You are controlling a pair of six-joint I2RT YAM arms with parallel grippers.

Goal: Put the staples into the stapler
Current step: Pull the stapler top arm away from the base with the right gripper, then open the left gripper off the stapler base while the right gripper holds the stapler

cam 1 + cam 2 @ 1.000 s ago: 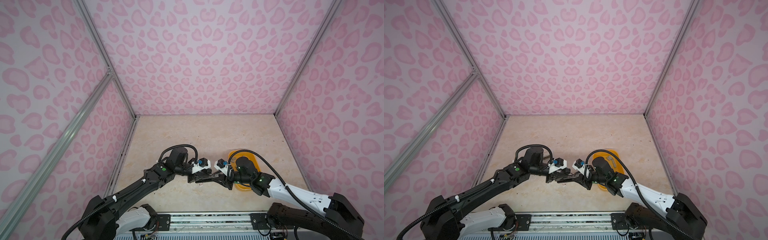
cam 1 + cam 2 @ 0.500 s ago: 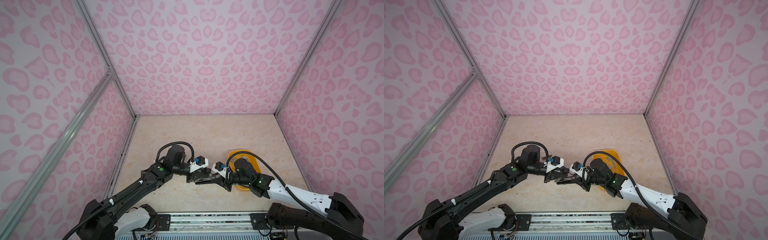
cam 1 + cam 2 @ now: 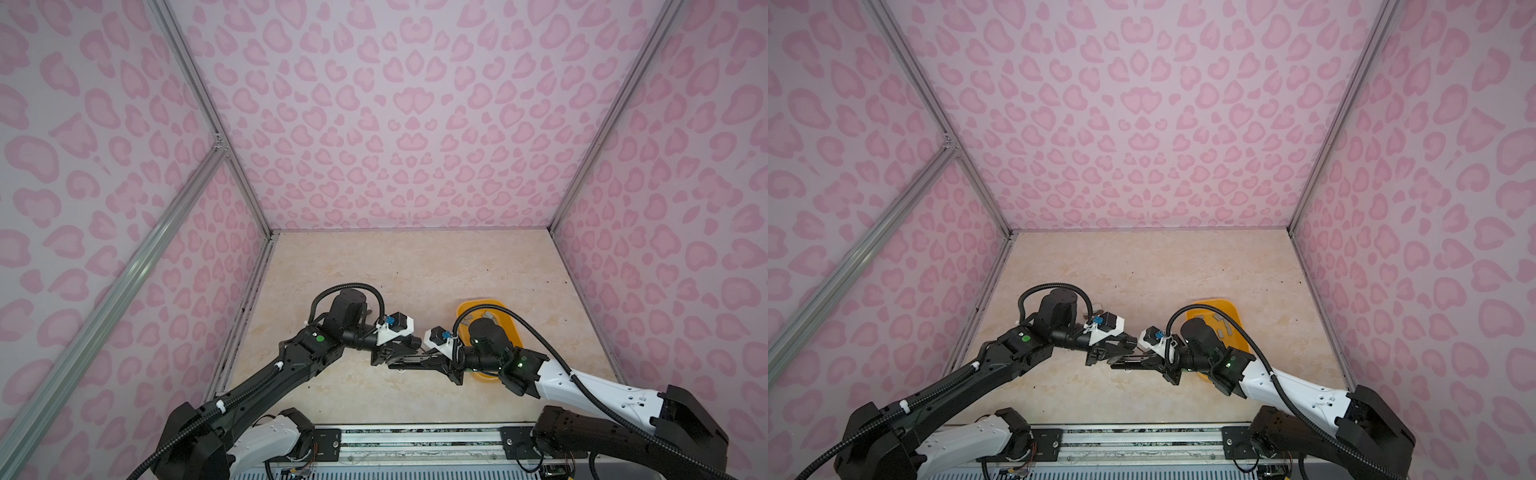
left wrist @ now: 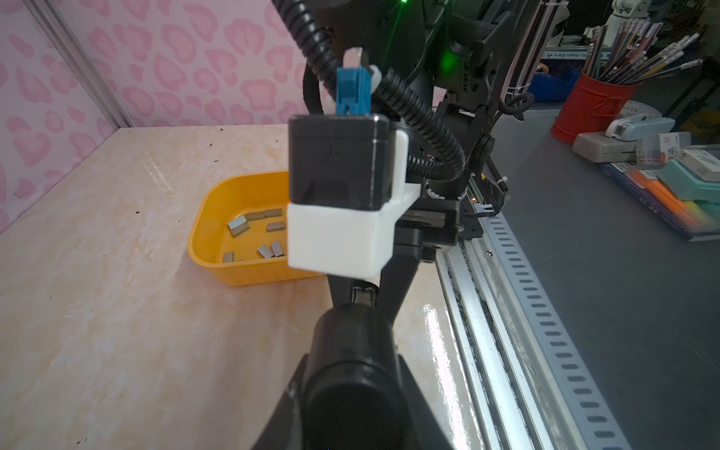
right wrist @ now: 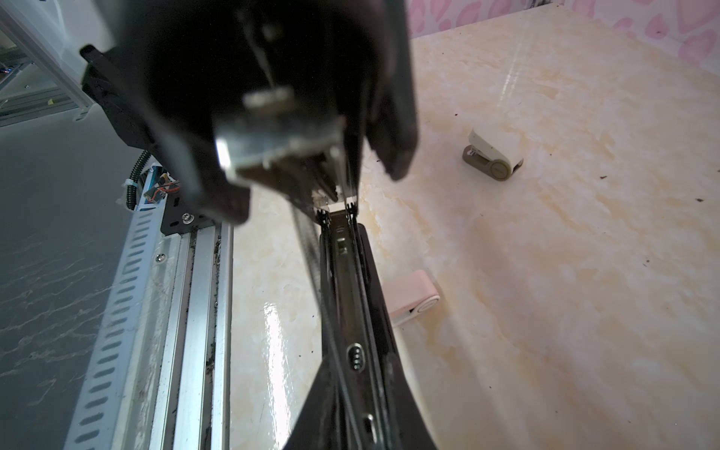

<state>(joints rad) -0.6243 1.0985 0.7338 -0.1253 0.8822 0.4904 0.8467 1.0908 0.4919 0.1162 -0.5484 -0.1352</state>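
Top views, arms: the left gripper [image 3: 388,360] and right gripper [image 3: 437,365] meet nose to nose over the near middle of the table [image 3: 415,266].
Top views, stapler: the black stapler [image 3: 415,365] runs lengthwise between the two claws, beside the tray.
Top views, tray: the orange tray [image 3: 1212,300] sits on the right half of the table, partly covered by the right arm. The staples [image 3: 1220,318] lie loose inside it as small grey strips.
Left wrist view, left claw: pinched nearly together on the stapler's rounded black end [image 4: 350,350].
Left wrist view, staples: about eight grey strips [image 4: 238,226] are scattered on the floor of the tray [image 4: 249,274].
Left wrist view, writing: there is a printed strip behind a red can [image 4: 596,105] of pens, and labels on boxes off the table. All of it is too small to read.
Right wrist view, right claw: the fingers [image 5: 311,413] are drawn in against both sides of the stapler's metal channel [image 5: 348,311], gripping it.
Right wrist view, channel contents: cannot tell.
Right wrist view, near lens: a blurred black mass with a metal plate [image 5: 272,132]. Cannot tell whether it is the stapler's lid or the other claw.
Right wrist view, other items: a pink mini stapler [image 5: 413,300] lies on the table just beside the channel. A beige mini stapler [image 5: 493,157] lies well apart from it.
Right wrist view, markings: any brand on the staplers is not legible.
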